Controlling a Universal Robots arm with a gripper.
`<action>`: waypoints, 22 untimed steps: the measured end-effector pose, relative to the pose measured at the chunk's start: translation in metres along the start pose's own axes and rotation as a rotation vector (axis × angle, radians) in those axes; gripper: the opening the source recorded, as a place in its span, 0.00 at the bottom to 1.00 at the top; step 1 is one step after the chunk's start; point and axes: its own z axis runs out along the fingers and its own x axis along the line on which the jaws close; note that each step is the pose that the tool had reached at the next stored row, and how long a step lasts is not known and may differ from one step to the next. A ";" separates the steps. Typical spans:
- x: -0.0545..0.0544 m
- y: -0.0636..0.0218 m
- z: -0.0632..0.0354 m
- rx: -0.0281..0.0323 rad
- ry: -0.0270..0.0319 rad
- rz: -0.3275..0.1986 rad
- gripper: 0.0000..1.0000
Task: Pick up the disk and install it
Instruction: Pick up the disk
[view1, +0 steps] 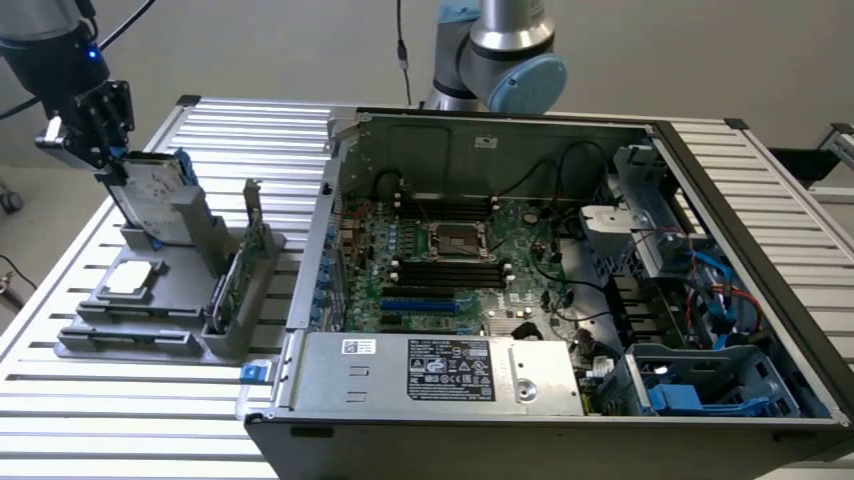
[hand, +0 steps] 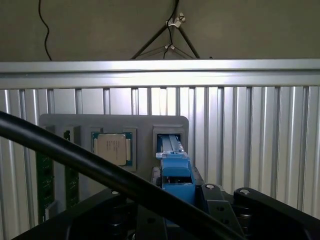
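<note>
The slatted table (view1: 747, 170) carries an open computer case (view1: 494, 140) from centre out to 3 o'clock in the exterior view. A grey fixture (view1: 160, 330) sits at 9 o'clock. The disk (view1: 150, 195) stands upright in it at 10 o'clock. The end effector (view1: 107, 150) looks clamped on the disk's top edge, so the pick-up is in hand. Lifting it calls for a straight pull clear of the slot.
</note>
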 end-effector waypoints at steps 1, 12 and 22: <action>0.000 0.0000 0.0000 0.0000 0.0000 0.000 0.33; 0.000 -0.0002 -0.0046 -0.0005 0.0000 0.000 0.33; 0.000 -0.0017 -0.0400 -0.0042 0.0002 0.000 0.33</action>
